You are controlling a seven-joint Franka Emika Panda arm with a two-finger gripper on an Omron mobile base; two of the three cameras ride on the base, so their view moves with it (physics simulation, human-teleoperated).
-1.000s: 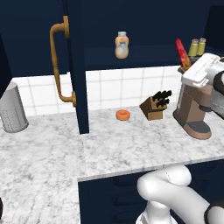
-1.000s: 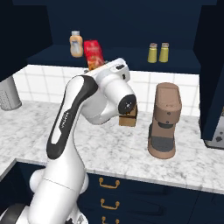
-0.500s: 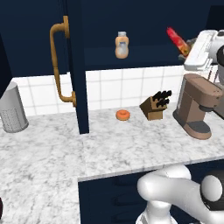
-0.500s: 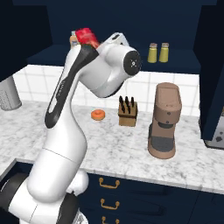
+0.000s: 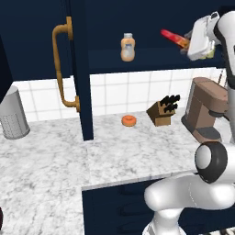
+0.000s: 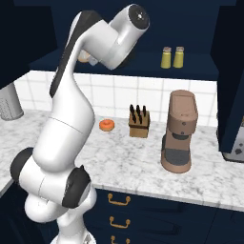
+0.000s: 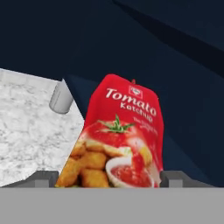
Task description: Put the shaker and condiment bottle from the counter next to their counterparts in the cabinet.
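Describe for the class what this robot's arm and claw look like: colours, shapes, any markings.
The arm is glossy white, built of rounded tube-like segments with dark grey to black joint caps. The hand is a boxy white block; the claw ends in two small dark finger tips. No cables or markings are visible.

The condiment bottle is bright red, with white "Tomato Ketchup" lettering and a picture of golden nuggets beside a red dip. The tabletop is white-grey marble. The cabinet is dark navy, its handle orange-brown. A plump bottle is pale orange; two shakers are olive-yellow, grey-capped. The donut is orange, the coffee machine brown, the knife block tan.
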